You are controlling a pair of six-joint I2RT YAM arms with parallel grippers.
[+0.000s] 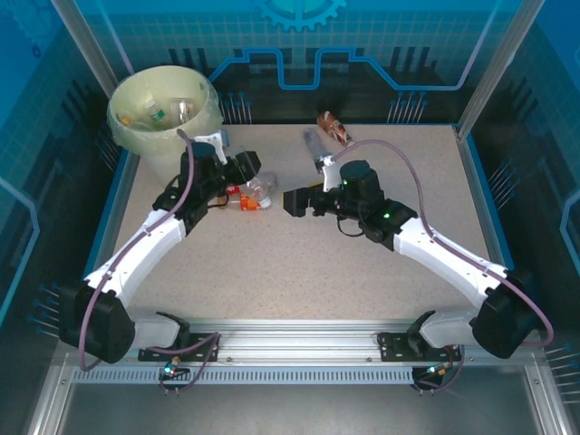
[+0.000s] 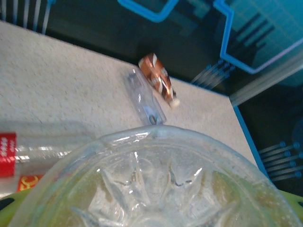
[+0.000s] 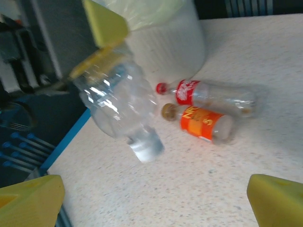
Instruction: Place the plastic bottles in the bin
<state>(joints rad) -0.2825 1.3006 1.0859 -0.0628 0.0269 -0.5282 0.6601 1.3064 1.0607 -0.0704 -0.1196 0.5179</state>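
Note:
My left gripper point(image 1: 255, 178) is shut on a clear, unlabelled plastic bottle point(image 3: 116, 101), held cap-down well above the table. Its ribbed base point(image 2: 151, 184) sits between my green fingers point(image 2: 292, 199). The right gripper point(image 1: 294, 201) stands open and empty a short way right of it, its yellow fingers point(image 3: 277, 198) spread wide. Below the held bottle, a red-labelled bottle point(image 3: 213, 92) and an orange-labelled bottle point(image 3: 203, 123) lie side by side. Another clear bottle point(image 1: 317, 145) and a brown-labelled bottle point(image 1: 333, 127) lie at the back. The bin point(image 1: 163, 113) stands at the back left with bottles inside.
The bin's white wall point(image 3: 165, 42) rises just behind the two lying bottles. A blue rim point(image 1: 476, 195) edges the table, with dark gaps beyond it. Bare speckled tabletop point(image 1: 299, 272) lies between the arms and toward the front rail.

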